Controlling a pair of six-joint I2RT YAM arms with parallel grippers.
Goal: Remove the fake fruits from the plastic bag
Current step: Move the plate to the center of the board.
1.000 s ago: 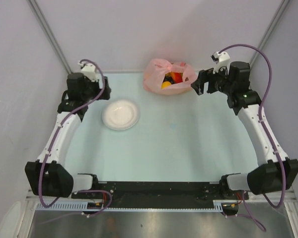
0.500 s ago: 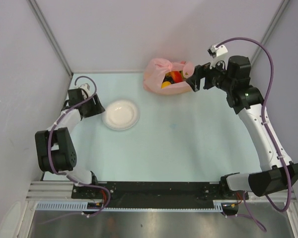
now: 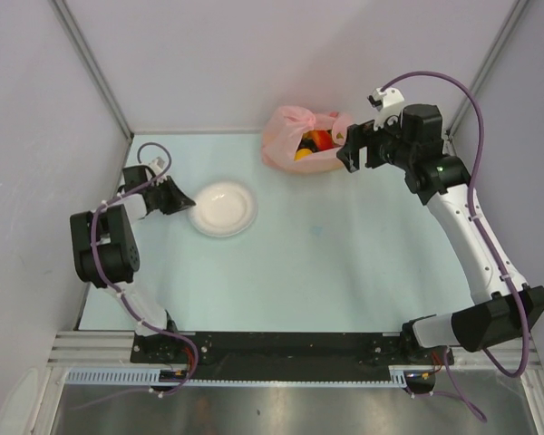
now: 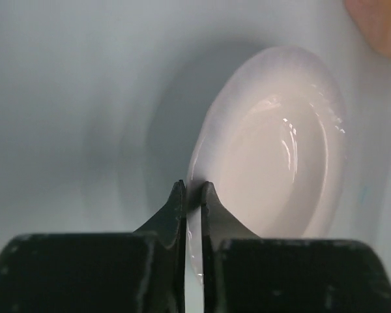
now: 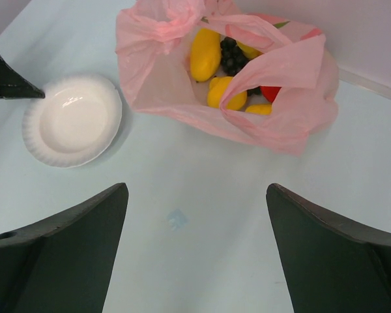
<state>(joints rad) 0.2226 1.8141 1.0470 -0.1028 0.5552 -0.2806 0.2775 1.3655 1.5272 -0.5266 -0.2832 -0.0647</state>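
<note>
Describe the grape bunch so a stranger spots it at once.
Find the pink plastic bag at the far edge of the table and look into its mouth. Among glossy yellow fruits sits the grape bunch, the only dark, knobbly cluster.

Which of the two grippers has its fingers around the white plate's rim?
The left gripper: its jaws pinch the rim of the white plate, while the right gripper hangs open near the pink bag.

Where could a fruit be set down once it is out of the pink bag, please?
Free: the bare table between white plate, pink bag and arm bases; also the plate's empty inside. Crowded: beside the bag, where the open right jaws hover, and the plate's left rim, pinched by the left jaws.
</note>
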